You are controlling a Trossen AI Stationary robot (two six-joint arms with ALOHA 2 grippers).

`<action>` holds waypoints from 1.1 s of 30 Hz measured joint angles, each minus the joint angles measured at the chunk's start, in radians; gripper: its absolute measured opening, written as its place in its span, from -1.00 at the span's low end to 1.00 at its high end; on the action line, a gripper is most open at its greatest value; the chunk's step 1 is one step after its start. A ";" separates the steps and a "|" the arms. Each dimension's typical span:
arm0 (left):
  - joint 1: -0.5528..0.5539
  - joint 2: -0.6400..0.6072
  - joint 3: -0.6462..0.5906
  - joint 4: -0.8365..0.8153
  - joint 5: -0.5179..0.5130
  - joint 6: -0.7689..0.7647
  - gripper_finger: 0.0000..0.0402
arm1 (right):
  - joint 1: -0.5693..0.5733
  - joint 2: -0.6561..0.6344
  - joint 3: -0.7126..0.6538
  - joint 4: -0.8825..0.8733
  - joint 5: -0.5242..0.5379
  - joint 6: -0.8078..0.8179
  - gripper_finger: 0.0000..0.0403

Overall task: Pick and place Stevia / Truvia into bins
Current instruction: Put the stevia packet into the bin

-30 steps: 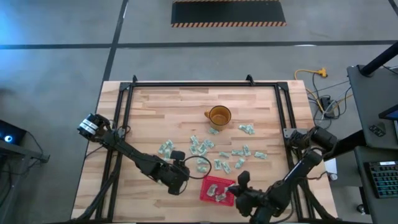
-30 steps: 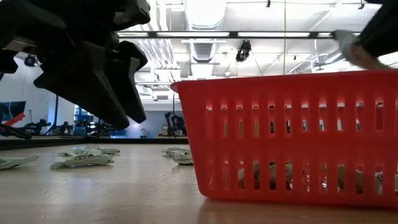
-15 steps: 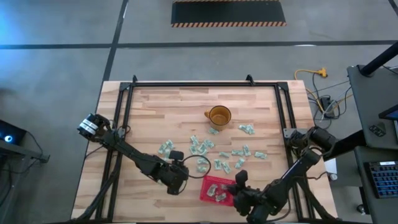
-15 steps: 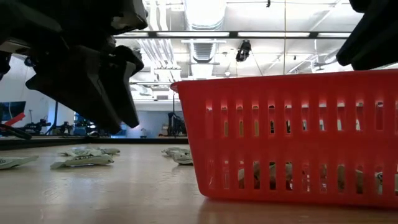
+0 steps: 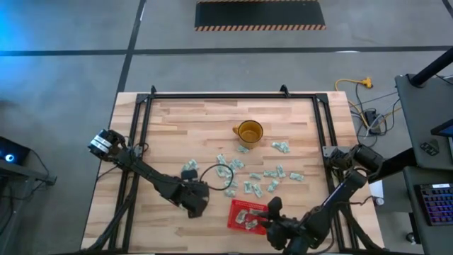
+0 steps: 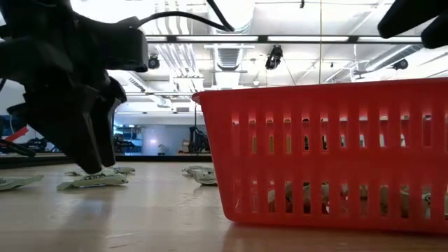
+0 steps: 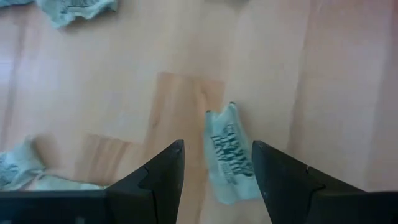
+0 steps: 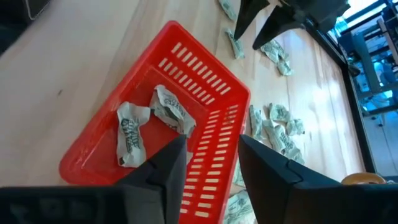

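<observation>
Pale green and white Stevia packets (image 5: 233, 172) lie scattered mid-table. The red basket (image 5: 248, 214) stands near the front edge with three packets (image 8: 130, 134) showing on its floor. My left gripper (image 5: 199, 193) points steeply down, left of the basket, open. Its fingertips (image 7: 163, 177) stand on either side of one packet (image 7: 230, 154) lying flat on the wood; whether they touch it I cannot tell. In the low view it (image 6: 94, 164) hangs just over a packet (image 6: 92, 180). My right gripper (image 8: 211, 155) is open above the basket's near right part, with nothing between its fingers.
A translucent amber mug (image 5: 249, 132) stands on the far middle of the table. More packets lie right of the mug (image 5: 281, 147) and beside the basket (image 8: 277, 127). A black frame (image 5: 141, 127) runs along the table's sides. Bare wood lies left of my left arm.
My left gripper has tipped to point more steeply down, rolled, and sunk toward the table over a packet. A pale packet that showed at my right gripper above the basket's rim a second ago is gone from it.
</observation>
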 joint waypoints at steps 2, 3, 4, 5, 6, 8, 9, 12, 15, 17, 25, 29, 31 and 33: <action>0.000 0.000 0.000 0.008 0.011 0.000 -0.15 | 0.006 0.000 0.010 -0.019 0.000 0.002 -0.32; 0.000 0.000 -0.001 0.015 0.017 0.000 -0.15 | 0.009 0.000 0.014 -0.021 0.000 0.003 -0.33; 0.000 0.000 -0.001 0.019 0.023 0.000 -0.15 | 0.012 0.000 0.018 -0.025 0.000 0.003 -0.33; 0.000 0.000 -0.001 0.020 0.027 0.000 -0.15 | 0.016 0.000 0.022 -0.031 0.000 0.003 -0.34; 0.000 0.000 -0.001 0.020 0.028 0.000 -0.15 | 0.018 0.000 0.026 -0.037 0.000 0.003 -0.35; 0.004 0.009 -0.001 0.026 0.034 -0.001 -0.15 | 0.023 0.000 0.031 -0.052 0.000 0.012 -0.37; 0.006 0.014 -0.001 0.025 0.040 -0.001 -0.15 | 0.025 0.000 0.034 -0.060 0.000 0.019 -0.38; 0.018 0.031 -0.002 0.040 0.075 0.000 -0.15 | 0.029 0.000 0.043 -0.093 0.001 0.051 -0.40; 0.028 0.042 -0.002 0.045 0.106 0.005 -0.15 | 0.030 0.000 0.050 -0.120 0.001 0.067 -0.41; 0.032 0.043 -0.001 0.044 0.112 0.007 -0.15 | 0.032 0.000 0.053 -0.126 0.001 0.074 -0.41; 0.033 0.043 -0.001 0.042 0.113 0.030 -0.51 | 0.038 0.000 0.054 -0.130 0.000 0.075 -0.42; 0.033 0.041 0.001 0.036 0.112 0.049 -0.79 | 0.043 0.000 0.054 -0.136 0.000 0.075 -0.44; 0.033 0.038 0.002 0.031 0.108 0.075 -0.91 | 0.045 0.000 0.054 -0.157 0.000 0.083 -0.46; 0.033 0.036 0.006 0.028 0.105 0.091 -0.97 | 0.050 0.000 0.057 -0.205 -0.001 0.127 -0.48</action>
